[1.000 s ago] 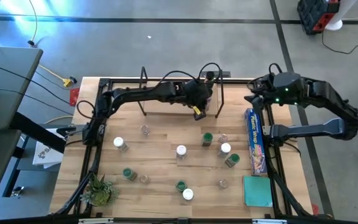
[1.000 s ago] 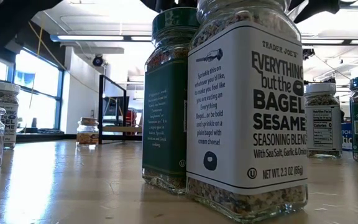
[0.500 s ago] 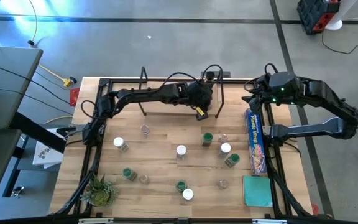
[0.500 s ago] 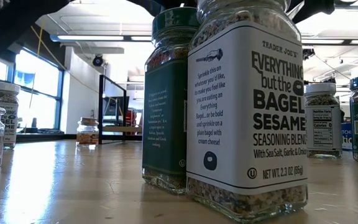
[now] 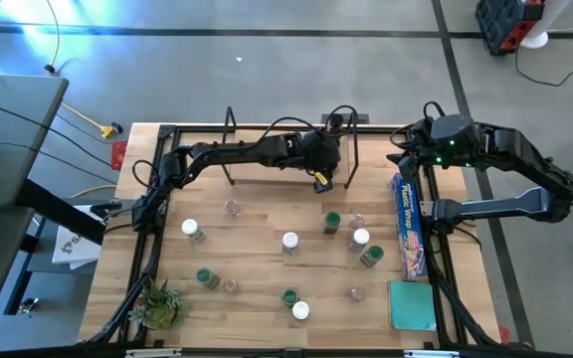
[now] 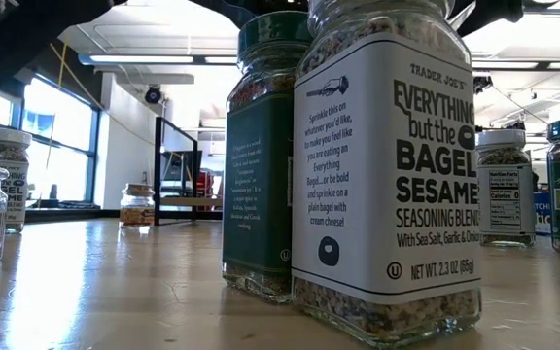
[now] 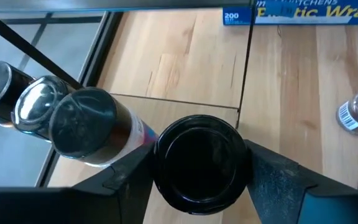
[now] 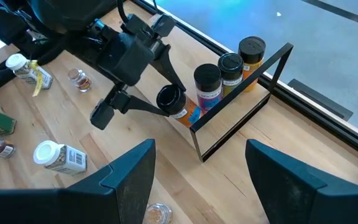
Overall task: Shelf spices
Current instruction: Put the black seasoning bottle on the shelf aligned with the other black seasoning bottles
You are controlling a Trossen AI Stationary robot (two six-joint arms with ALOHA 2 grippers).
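The left pincer [image 8: 143, 106] reaches over the low wooden shelf with thin black wire end frames [image 8: 241, 102] at the far edge of the tabletop [image 5: 257, 249], near its right end; its fingers [image 7: 127, 175] are clasped on a small black-lidded spice jar [image 7: 199, 163], held just beside three more dark-lidded jars [image 8: 230, 68] lined up on the shelf board; the right pincer [image 8: 197, 171] hovers released above the far right corner, holding nothing; other green- and white-lidded spice jars [image 5: 290, 241] stand scattered across the middle of the tabletop.
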